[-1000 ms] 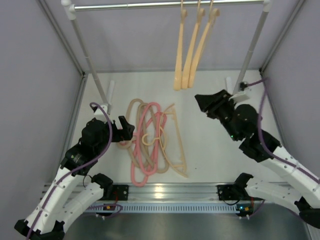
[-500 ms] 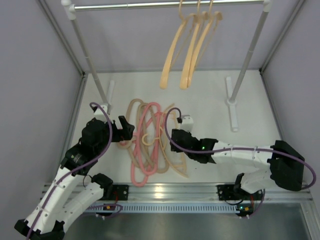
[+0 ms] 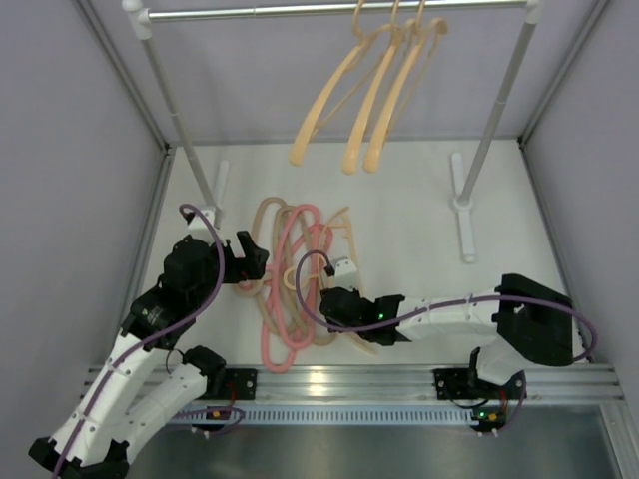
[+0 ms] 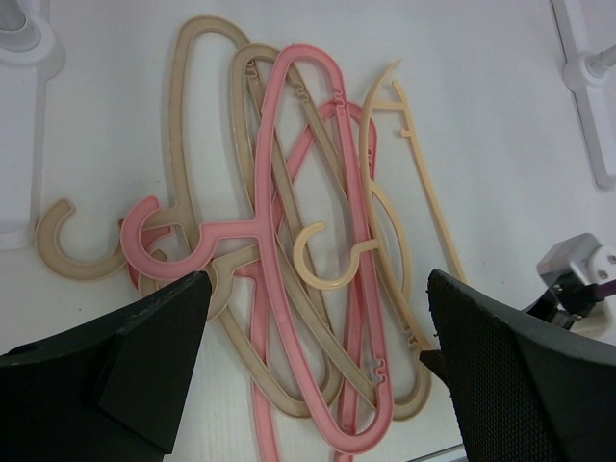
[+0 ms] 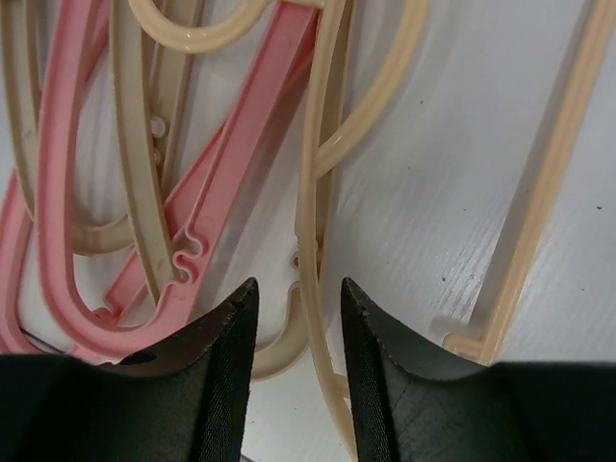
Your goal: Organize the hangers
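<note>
A heap of hangers (image 3: 300, 289) is lying on the counter (image 3: 419, 230), three peach hangers (image 3: 364, 110) are hanging from the rail (image 3: 300, 11), and the heap's outermost peach hanger (image 5: 310, 173) is being straddled by the right hand (image 5: 298, 294), jaws parted, nothing clamped yet. Its thin bar is best being centred between the jaws before closing, so the pink hanger (image 5: 245, 130) alongside is not being dragged up; the left hand (image 4: 316, 289) is being held released just beside the heap.

Left arm (image 3: 130, 349), right arm (image 3: 449, 311): white shells, black joints, purple cables, black textured gripper fingers (image 5: 217, 385). Black mounts, green light at slotted base rail (image 3: 339, 412).
</note>
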